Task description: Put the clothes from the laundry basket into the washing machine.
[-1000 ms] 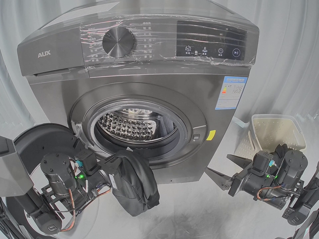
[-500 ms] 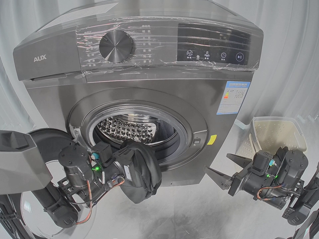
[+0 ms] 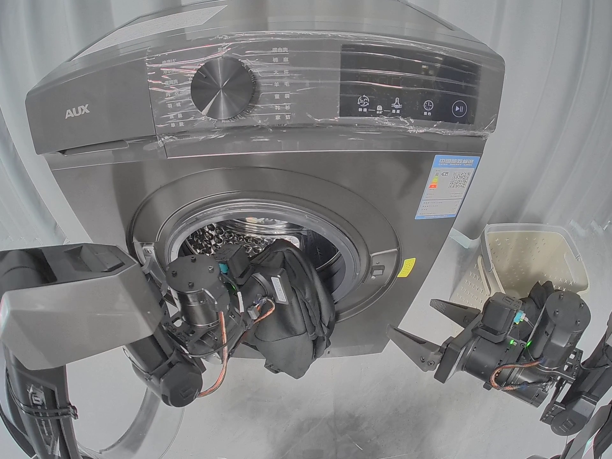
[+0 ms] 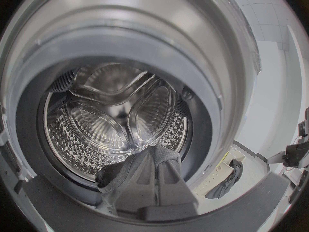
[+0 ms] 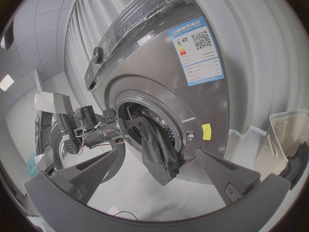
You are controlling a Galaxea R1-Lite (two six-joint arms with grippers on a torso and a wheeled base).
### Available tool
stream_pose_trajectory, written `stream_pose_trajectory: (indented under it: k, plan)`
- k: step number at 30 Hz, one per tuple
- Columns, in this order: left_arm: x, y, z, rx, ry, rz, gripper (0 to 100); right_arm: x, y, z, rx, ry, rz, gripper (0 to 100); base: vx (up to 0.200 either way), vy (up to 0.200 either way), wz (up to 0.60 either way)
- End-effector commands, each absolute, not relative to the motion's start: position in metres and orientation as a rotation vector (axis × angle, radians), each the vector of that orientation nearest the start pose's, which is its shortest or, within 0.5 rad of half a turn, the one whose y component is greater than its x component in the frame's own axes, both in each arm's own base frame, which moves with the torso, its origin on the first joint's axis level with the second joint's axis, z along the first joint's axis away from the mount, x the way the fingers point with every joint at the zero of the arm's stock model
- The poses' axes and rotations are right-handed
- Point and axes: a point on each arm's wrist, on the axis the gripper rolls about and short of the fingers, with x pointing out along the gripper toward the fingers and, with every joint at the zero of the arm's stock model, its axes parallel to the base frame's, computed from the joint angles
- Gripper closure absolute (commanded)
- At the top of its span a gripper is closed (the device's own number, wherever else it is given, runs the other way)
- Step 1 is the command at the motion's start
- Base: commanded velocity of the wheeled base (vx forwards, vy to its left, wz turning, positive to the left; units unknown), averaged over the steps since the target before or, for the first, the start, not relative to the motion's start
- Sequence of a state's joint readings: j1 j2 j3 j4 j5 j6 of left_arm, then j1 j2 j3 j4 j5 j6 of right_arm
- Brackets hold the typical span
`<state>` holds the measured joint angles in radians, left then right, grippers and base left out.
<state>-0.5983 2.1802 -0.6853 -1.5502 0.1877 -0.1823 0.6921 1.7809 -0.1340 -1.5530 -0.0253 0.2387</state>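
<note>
The grey washing machine [image 3: 268, 160] stands with its drum opening [image 3: 255, 231] uncovered. My left gripper [image 4: 157, 155] is shut on a black garment [image 3: 299, 313] right at the middle of the opening. Most of the cloth hangs down outside the front; in the left wrist view it drapes over the fingers. The steel drum [image 4: 109, 113] holds no clothes that I can see. My right gripper [image 3: 413, 319] hangs open and holds nothing, low at the right between the machine and the cream laundry basket [image 3: 554, 243]. More dark clothes [image 3: 540, 288] lie in the basket, partly hidden behind the right arm.
The machine's round door [image 3: 134, 419] is swung open at the lower left, behind my left arm. White curtains hang behind the machine. Bare floor [image 3: 357, 403] lies in front of it between the two arms.
My left gripper has carried the black garment forward, to the middle of the door opening. The right arm has hardly moved. The head view shifted slightly.
</note>
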Motion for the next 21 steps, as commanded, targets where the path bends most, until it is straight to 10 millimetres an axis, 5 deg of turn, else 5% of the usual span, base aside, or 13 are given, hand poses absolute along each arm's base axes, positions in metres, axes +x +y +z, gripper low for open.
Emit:
stream_pose_trajectory:
  k: [1,12,21]
  plan:
    - [0.324,-0.208,0.061,-0.202,-0.002,-0.389,100,0.174,0.146,0.104,0.196,0.171,0.66,0,0.0,0.0,0.0]
    - [0.375,-0.198,0.04,-0.212,-0.054,-0.318,100,0.173,0.147,0.102,0.193,0.181,0.666,0,0.0,0.0,0.0]
    - [0.4,-0.209,0.029,-0.216,-0.065,-0.33,100,0.173,0.147,0.102,0.195,0.181,0.666,0,0.0,0.0,0.0]
